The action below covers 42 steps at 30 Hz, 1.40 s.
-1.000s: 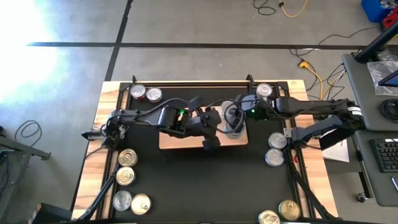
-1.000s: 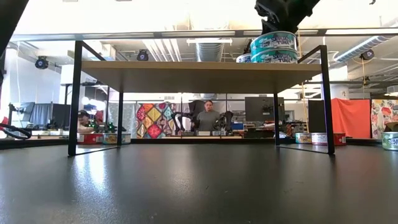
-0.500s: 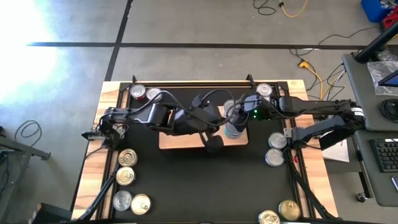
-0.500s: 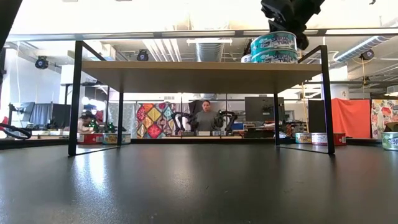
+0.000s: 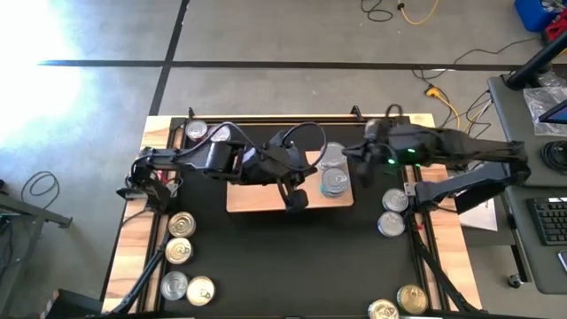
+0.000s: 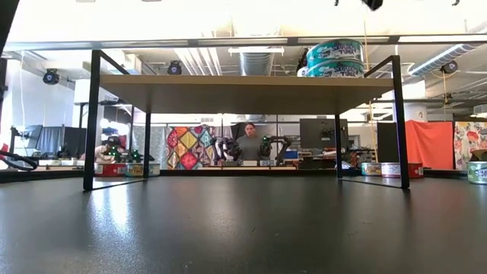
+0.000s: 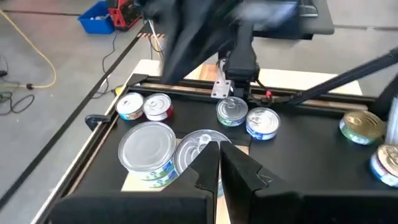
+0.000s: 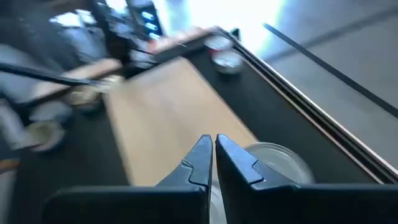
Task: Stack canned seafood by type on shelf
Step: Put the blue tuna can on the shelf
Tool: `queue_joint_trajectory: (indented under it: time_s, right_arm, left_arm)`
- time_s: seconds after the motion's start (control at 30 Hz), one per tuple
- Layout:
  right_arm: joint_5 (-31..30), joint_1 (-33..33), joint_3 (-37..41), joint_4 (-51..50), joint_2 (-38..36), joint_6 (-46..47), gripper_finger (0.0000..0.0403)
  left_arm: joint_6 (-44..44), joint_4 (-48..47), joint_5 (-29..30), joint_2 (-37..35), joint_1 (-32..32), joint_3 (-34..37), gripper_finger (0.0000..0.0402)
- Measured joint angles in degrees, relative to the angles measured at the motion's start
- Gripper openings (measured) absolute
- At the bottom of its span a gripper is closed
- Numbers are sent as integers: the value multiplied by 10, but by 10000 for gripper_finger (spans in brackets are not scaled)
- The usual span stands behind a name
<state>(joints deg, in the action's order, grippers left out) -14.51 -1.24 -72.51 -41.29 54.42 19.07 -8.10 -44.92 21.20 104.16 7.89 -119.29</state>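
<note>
The shelf stands mid-tabletop on the black mat, a pale board on dark legs. At its right end sit two stacks of canned seafood, silver lids up; the low view shows teal-labelled tins two high at that edge.

Loose tins ring the mat: two at the far left corner, four along the near left side, two beside the right rail, two gold-lidded at the near right edge.

The left tool hangs over the shelf's near edge, clenched on nothing; its fingers meet in front of the stacked lids, partly covering one. The right tool is just right of the stacks, also clenched and empty, fingers touching above a silver lid.

The left arm crosses the shelf's far half and hides that part of the board. The right wrist view is blurred. In the low view the arms are cut off at the top; a person sits in the room behind.
</note>
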Motion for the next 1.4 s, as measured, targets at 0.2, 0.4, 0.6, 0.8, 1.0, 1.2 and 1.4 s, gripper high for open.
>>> queue_joint_trajectory:
  time_s: [0.2,0.4,0.6,0.8,1.0,1.2,1.4]
  right_arm:
    - [0,-169,19,1,-48,36,13]
    - [-16,-337,51,1,-30,221,13]
    - [69,-461,65,-6,24,478,13]
    - [70,-520,65,-79,96,596,13]
    - [74,-527,66,-181,155,740,13]
    - [70,-525,95,-351,170,820,13]
    - [78,-511,237,-307,118,948,13]
  left_arm:
    - [-29,224,-28,-74,-2,200,0]
    - [-80,333,-37,-130,14,345,0]
    - [-104,339,-79,-153,23,409,0]
    - [-135,349,-87,-139,23,439,0]
    - [-141,501,-84,-127,83,502,0]
    - [-188,570,14,-103,177,553,0]
    - [-276,568,55,-75,264,559,0]
